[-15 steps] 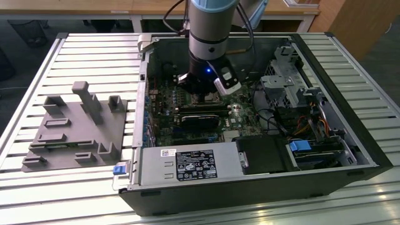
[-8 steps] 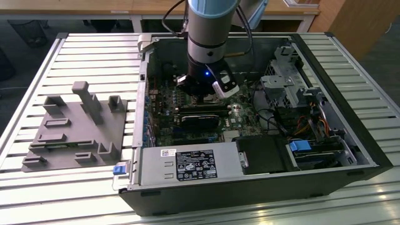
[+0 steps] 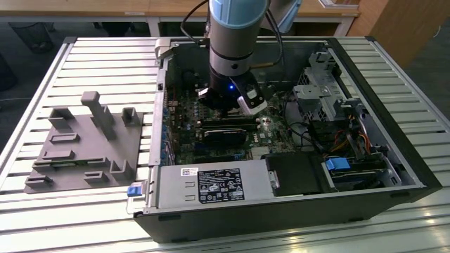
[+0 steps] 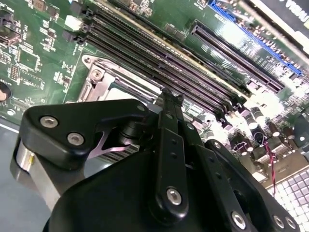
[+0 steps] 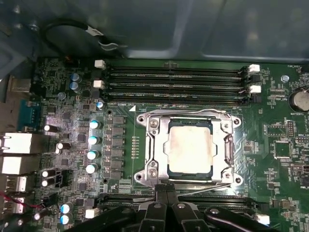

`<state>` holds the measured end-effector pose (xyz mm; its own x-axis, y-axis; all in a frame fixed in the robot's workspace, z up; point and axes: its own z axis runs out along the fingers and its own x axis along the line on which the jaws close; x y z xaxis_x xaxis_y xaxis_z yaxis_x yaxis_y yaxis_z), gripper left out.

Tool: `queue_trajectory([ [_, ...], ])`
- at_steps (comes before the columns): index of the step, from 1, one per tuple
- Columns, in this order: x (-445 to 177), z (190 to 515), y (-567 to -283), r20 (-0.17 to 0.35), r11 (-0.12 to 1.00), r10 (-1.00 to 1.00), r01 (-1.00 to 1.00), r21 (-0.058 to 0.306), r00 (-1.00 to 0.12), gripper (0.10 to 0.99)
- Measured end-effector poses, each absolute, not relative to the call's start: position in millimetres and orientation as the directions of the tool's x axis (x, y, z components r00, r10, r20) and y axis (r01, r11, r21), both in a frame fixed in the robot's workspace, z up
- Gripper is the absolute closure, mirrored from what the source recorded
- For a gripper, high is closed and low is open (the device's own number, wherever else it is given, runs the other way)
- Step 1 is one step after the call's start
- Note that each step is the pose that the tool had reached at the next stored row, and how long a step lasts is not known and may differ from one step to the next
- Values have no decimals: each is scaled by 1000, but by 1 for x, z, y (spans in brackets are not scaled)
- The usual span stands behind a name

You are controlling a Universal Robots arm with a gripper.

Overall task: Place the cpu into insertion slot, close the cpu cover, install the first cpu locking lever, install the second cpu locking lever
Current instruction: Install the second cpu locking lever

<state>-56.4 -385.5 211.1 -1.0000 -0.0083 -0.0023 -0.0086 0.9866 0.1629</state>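
**Q:** Where's the cpu [image 5: 189, 150]?

**Me:** Already seated flat in the insertion slot [image 5: 145, 145]. In the first wrist view the cpu cover [image 5: 225, 145] lies down around it, so the metal top shows through the window. That's why I'm parked low here and not carrying anything.

**Q:** State of your claw [image 5: 168, 209]?

**Me:** Fingers together, tips pinched to a point just beside the socket's near edge, next to a thin wire lever [image 5: 207, 188] running along that side. Nothing between them that I can see. Pinched shut they make a narrow pusher, my guess for lever work.

**Q:** Is the lever hooked?

**Me:** Can't tell.

**Q:** And the wider scene?

**Me:** In the exterior view my arm [image 3: 235, 37] drops straight into the open computer case [image 3: 414, 174] on the slatted tabletop [image 3: 105, 63]; a grey fixture [image 3: 84, 145] sits at the exterior view's left.
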Motion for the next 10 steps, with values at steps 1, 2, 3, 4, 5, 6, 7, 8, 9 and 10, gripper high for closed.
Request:
queue_trajectory([
  [1,-57,211,-386,-2,986,-8,-9,168,-1000,980],
  [2,-58,211,-387,-2,985,-8,-9,171,-1000,980],
  [3,-59,210,-388,-2,985,-8,-9,175,-1000,980],
  [4,-60,210,-389,-2,984,-8,-9,177,-1000,980],
  [5,-61,209,-390,-3,984,-8,-9,179,-1000,980],
  [6,-62,208,-390,-3,983,-8,-9,181,-1000,980],
  [7,-62,207,-390,-3,983,-8,-9,183,-1000,980],
  [8,-63,206,-391,-2,983,-8,-9,185,-1000,980],
  [9,-63,205,-391,-2,982,-8,-9,187,-1000,980],
  [10,-64,204,-391,-3,982,-8,-9,190,-1000,980],
])
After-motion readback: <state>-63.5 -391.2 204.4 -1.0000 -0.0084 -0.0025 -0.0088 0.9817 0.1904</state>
